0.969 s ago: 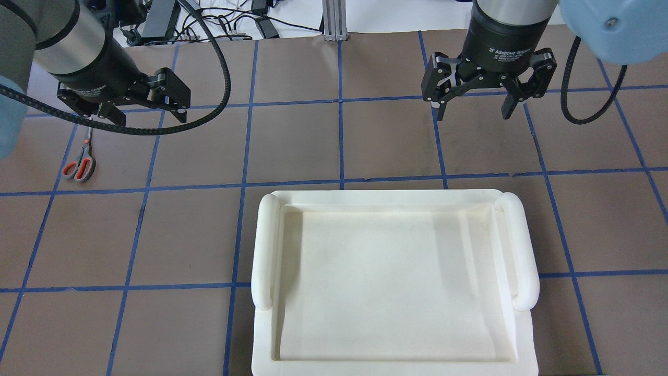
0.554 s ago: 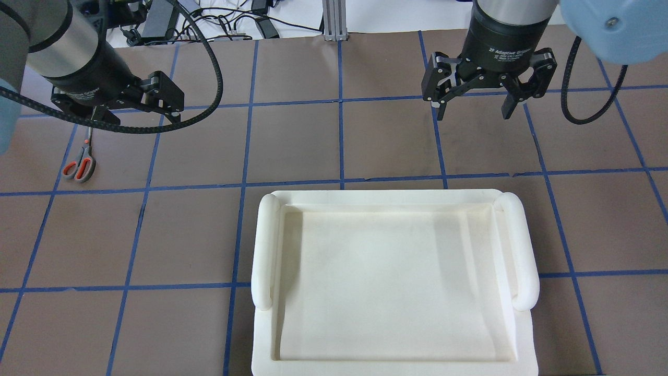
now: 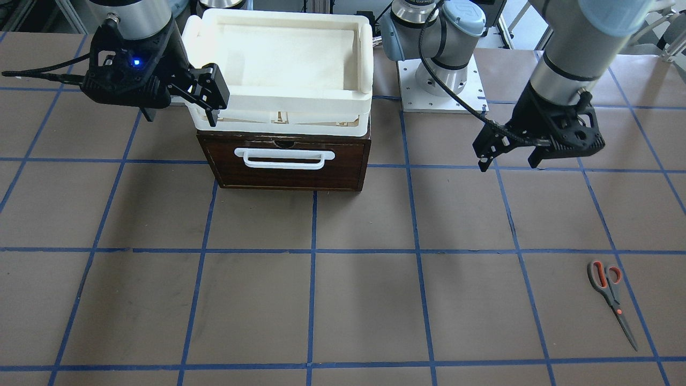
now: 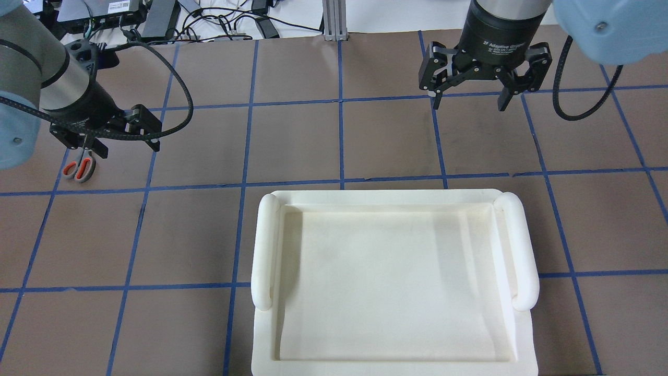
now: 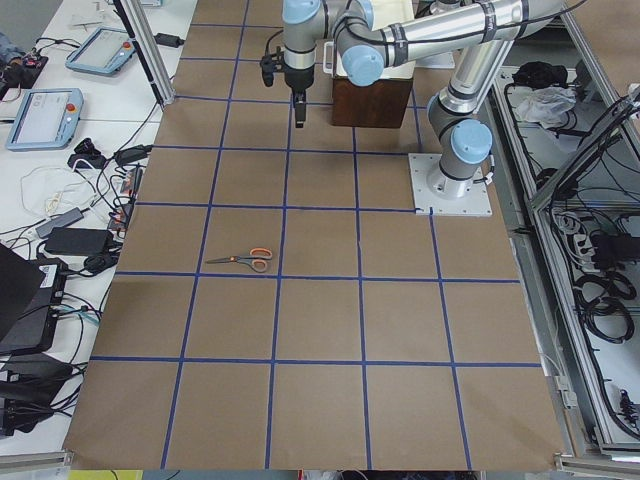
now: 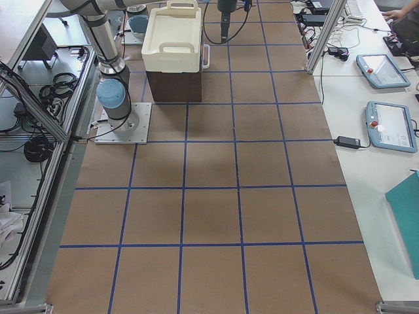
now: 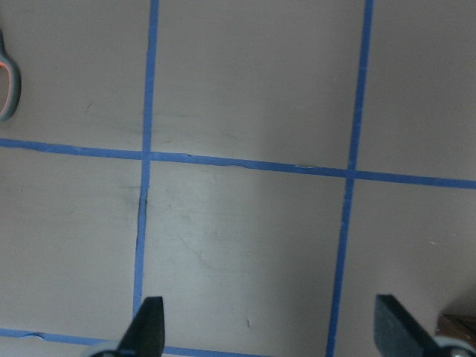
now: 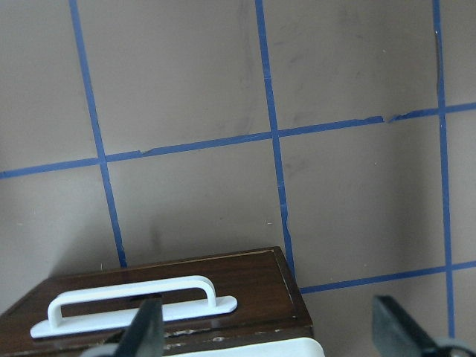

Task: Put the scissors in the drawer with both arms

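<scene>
Grey-handled, orange-looped scissors (image 3: 611,300) are laid flat on the matte brown table (image 3: 321,311), outside the left gripper's (image 4: 128,151) wide-spread, empty jaws, beyond one fingertip. The right gripper (image 4: 469,104) is held equally wide and empty, above the table in front of the dark glossy wooden drawer (image 3: 284,177) with its white bar handle (image 3: 284,159).

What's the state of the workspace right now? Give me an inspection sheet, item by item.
Surface: brown table with a blue tape grid.
Job's things: scissors lying closed on the table, untouched; drawer shut, white tray on top.
Clutter: nothing seen.
Grippers: left gripper open, above the table near the scissors; right gripper open, above the table in front of the drawer.
Cables: black cable looped off the left wrist, another off the right; loose wires beyond the table's far edge.
Surroundings: teach pendants on a side bench.
</scene>
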Controlling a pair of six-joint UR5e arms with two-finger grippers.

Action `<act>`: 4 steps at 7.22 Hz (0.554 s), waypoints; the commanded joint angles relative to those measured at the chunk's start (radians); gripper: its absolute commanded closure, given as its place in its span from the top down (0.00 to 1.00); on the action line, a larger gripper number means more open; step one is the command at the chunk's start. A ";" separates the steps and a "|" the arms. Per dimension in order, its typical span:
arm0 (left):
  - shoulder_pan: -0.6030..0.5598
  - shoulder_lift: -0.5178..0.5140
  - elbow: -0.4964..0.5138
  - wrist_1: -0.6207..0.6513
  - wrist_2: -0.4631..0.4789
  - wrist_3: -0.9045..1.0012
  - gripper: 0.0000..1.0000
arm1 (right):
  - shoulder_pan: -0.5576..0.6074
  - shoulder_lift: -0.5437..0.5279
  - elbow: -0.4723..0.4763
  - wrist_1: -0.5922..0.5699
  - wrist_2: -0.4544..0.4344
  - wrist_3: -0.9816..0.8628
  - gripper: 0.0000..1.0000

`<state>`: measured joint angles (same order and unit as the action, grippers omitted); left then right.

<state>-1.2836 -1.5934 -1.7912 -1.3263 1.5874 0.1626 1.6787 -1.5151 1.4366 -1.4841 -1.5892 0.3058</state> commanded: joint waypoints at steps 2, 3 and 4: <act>0.164 -0.202 0.009 0.258 0.042 0.223 1.00 | 0.010 0.064 0.005 -0.008 0.015 0.468 1.00; 0.171 -0.273 0.028 0.351 0.036 0.244 1.00 | 0.036 0.076 0.010 -0.008 0.017 0.601 1.00; 0.179 -0.333 0.065 0.389 0.034 0.283 0.98 | 0.080 0.102 0.011 -0.011 0.015 0.745 1.00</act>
<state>-1.1183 -1.8432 -1.7618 -1.0242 1.6228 0.3964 1.7149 -1.4405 1.4449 -1.4934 -1.5745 0.8691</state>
